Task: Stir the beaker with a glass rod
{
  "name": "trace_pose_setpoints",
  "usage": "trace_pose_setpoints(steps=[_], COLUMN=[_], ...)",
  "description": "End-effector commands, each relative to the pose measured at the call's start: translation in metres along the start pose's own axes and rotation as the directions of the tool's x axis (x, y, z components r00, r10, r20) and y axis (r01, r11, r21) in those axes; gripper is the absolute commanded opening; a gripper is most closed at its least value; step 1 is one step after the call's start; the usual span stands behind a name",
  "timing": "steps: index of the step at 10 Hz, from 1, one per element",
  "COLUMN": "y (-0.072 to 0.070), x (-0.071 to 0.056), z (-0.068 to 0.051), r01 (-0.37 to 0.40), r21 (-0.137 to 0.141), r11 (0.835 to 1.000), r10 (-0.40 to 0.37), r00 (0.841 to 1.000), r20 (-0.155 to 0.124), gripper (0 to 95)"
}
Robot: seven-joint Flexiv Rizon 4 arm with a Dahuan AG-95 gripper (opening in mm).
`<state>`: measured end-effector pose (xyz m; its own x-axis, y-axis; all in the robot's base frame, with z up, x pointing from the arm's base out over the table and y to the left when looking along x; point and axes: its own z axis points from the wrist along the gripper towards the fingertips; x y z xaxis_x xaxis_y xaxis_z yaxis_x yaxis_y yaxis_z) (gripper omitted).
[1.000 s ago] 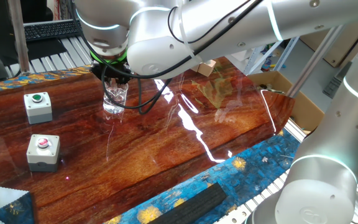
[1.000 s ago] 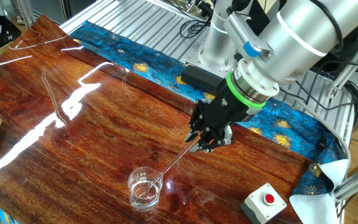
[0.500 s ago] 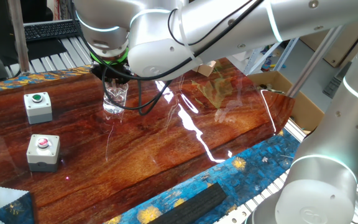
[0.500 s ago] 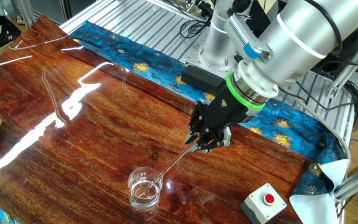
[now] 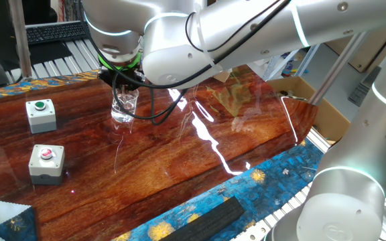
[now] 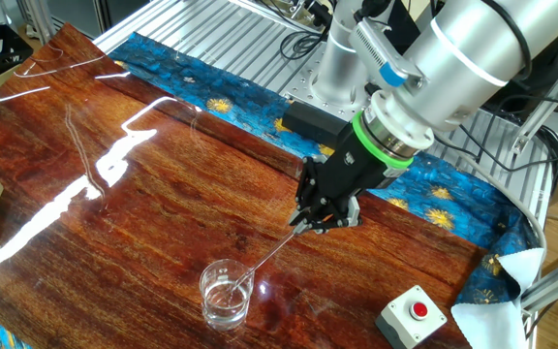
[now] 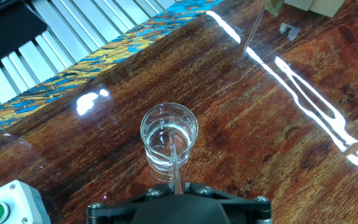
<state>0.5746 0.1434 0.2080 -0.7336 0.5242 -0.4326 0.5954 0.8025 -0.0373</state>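
Two fingers [image 6: 315,221] pinch the glass rod [image 6: 277,252], its tip inside the beaker [image 6: 225,293].

1. The arm [image 6: 473,53] is built of thick, rounded silver-grey segments with a smooth, glossy shell.
2. A bright green ring [image 6: 381,145] circles the wrist, just above the black hand.
3. The gripper [image 6: 321,218] is matt black and angular, with small screws showing in the hand view.
4. Black cables [image 5: 163,110] loop down beside the wrist.
5. Pale glowing bands [image 5: 299,27] ring the joints.
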Motion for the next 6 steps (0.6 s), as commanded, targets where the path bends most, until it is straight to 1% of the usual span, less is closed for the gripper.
trace_pose_setpoints(steps=[1, 3, 4, 6], y=[0.0006, 0.0004, -0.0006, -0.0006], x=[-0.0005, -0.0016, -0.0039, -0.0075], z=[0.0006, -0.0002, -0.0018, -0.0027], r01=[0.001, 0.007, 0.014, 0.025], r21=[-0.003, -0.007, -0.011, -0.015], r11=[1.0, 1.0, 1.0, 1.0], r10=[-0.001, -0.007, -0.014, -0.026], r00=[1.0, 1.0, 1.0, 0.999], r20=[-0.004, -0.011, -0.023, -0.034], gripper=[0.0, 0.0, 0.0, 0.0])
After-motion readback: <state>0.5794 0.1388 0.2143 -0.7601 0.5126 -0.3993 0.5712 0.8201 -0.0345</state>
